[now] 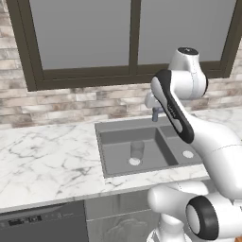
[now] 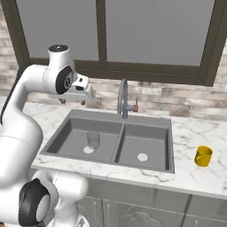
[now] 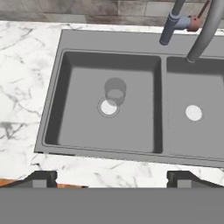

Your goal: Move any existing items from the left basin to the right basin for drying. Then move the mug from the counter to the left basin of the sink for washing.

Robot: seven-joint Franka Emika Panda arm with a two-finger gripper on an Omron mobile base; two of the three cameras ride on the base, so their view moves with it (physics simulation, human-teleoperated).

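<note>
Two matte dark grey basins formed the sink (image 1: 106, 130) in the left base view; a translucent cylindrical tumbler (image 1: 137, 149) stood upright in the left basin (image 1: 118, 153) beside its pale drain. Right base view: a yellow handled mug (image 2: 203, 156) sat on the veined marble bench (image 2: 195, 133), right of the right basin (image 2: 144, 144), nearer the camera than an arched tap (image 2: 123, 98). Hand view: the gripper (image 3: 112, 178), fingers wide apart and empty, hovered above the tumbler.

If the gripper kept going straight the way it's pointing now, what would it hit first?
Probably the small translucent grey glass tumbler standing by the drain of the wider dark grey left basin. The open gripper points down into that basin; depth is unclear, so it might meet the floor beside the tumbler instead.
</note>
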